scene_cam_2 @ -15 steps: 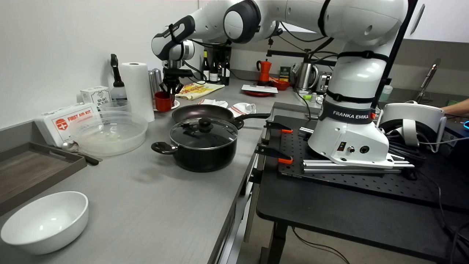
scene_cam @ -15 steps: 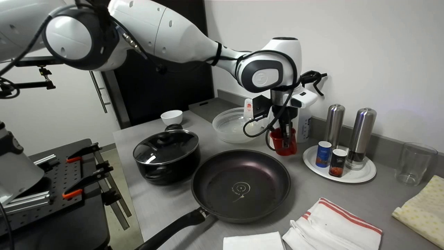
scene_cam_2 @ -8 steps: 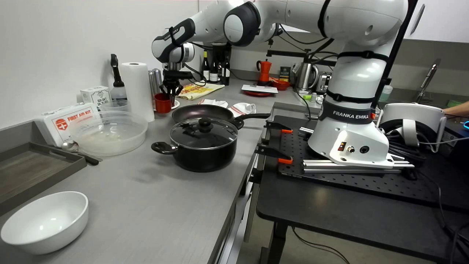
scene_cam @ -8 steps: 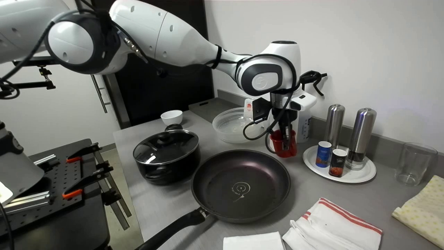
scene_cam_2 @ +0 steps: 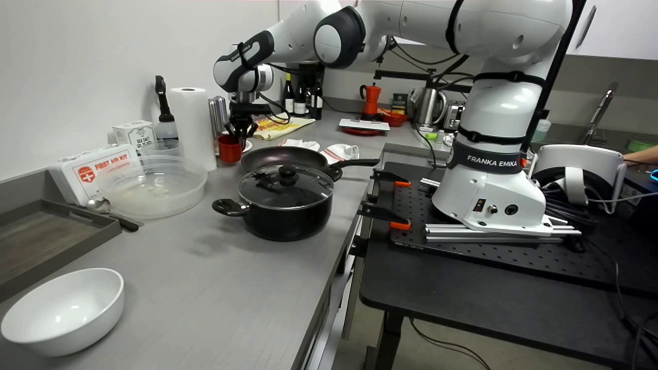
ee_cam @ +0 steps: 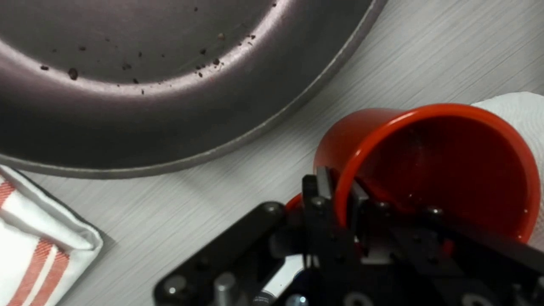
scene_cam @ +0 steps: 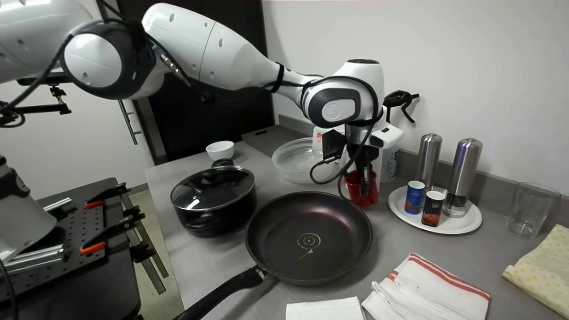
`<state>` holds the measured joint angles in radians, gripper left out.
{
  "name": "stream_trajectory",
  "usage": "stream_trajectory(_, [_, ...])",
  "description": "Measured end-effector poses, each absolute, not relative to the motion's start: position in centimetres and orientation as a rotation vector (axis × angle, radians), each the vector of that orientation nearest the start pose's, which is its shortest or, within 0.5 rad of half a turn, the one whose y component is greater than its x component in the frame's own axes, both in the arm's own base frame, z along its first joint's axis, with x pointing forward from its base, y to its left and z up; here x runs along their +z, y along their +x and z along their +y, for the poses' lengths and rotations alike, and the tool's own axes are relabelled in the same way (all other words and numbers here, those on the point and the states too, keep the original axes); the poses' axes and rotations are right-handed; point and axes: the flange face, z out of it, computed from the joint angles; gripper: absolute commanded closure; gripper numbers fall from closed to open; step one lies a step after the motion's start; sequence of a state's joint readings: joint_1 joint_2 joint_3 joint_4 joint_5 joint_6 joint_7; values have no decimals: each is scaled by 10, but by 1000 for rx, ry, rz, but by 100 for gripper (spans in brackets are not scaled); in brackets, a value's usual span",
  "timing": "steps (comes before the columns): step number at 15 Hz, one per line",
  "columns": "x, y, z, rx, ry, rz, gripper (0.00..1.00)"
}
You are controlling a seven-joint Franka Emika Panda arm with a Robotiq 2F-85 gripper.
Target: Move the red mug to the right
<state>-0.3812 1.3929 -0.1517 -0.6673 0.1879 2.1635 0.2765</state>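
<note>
The red mug (scene_cam: 352, 184) is in my gripper (scene_cam: 365, 184), between the frying pan and the white plate. It also shows in an exterior view (scene_cam_2: 230, 149) left of the pan. In the wrist view my gripper (ee_cam: 340, 187) straddles the near wall of the mug (ee_cam: 450, 174), one finger inside and one outside, close against it. The mug's mouth looks tilted there. A piece of its handle (ee_cam: 294, 202) shows beside the outer finger; the rest is hidden by the gripper. I cannot tell whether its base touches the counter.
A black frying pan (scene_cam: 309, 240) lies close beside the mug, with a lidded black pot (scene_cam: 213, 204) beyond. A white plate (scene_cam: 471, 226) holds two grinders and two shakers. A paper towel roll (scene_cam_2: 191, 128) stands behind the mug. Folded towels (scene_cam: 431, 289) lie in front.
My gripper and the red mug have moved down together by a small amount, towards the counter, and shifted very slightly. The other objects have not moved.
</note>
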Motion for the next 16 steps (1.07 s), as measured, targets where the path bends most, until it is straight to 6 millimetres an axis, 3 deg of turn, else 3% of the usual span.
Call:
stream_trajectory(8, [94,726,-335,-153,-2884,1171,98])
stream_trajectory(10, [93,726,-334,-150,-2879,1170,90])
stream_trajectory(11, [93,726,-334,-150,-2876,1170,80])
stream_trajectory(12, [93,726,-334,-150,-2874,1170,81])
stream_trajectory(14, [93,726,-335,-152,-2871,1172,70])
stream_trajectory(16, [94,726,-336,-156,-2868,1174,67])
